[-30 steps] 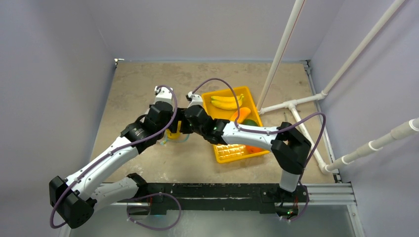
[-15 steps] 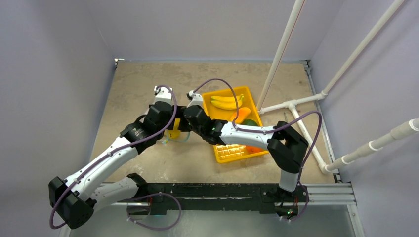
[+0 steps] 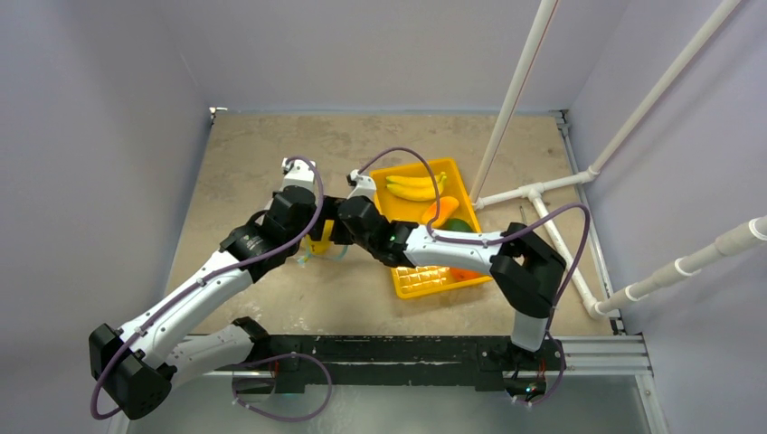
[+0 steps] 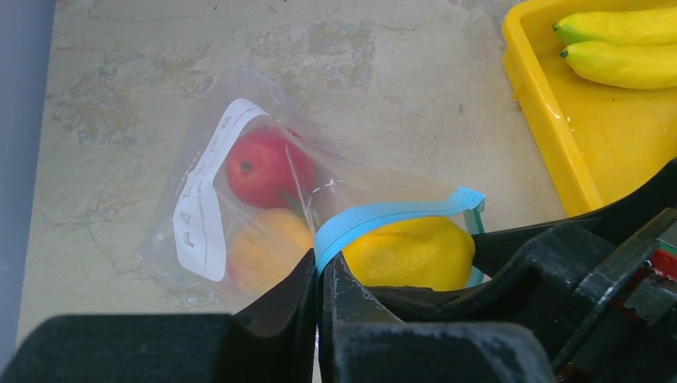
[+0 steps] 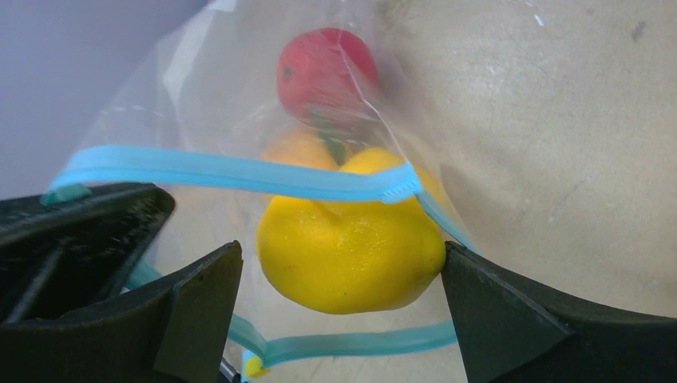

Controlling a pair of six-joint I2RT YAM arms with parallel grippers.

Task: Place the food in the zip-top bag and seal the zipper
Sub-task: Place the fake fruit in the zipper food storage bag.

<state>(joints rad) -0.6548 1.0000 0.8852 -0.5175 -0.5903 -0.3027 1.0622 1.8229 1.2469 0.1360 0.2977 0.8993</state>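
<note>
Your left gripper (image 4: 319,267) clamps the teal-blue zipper strip (image 4: 383,217); your right gripper (image 5: 339,259) gapes wide around the glossy yellow toy lemon (image 5: 351,239) in the mouth of the clear plastic bag (image 4: 199,179). Over the last second it has shifted slightly toward the yellow plastic tray (image 3: 425,280).

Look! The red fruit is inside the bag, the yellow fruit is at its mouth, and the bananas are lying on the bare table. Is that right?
One thing is off: the bananas lie in the yellow tray, as the left wrist view shows. The rest holds: the red fruit is inside the bag, and the yellow fruit sits at its mouth.
</note>
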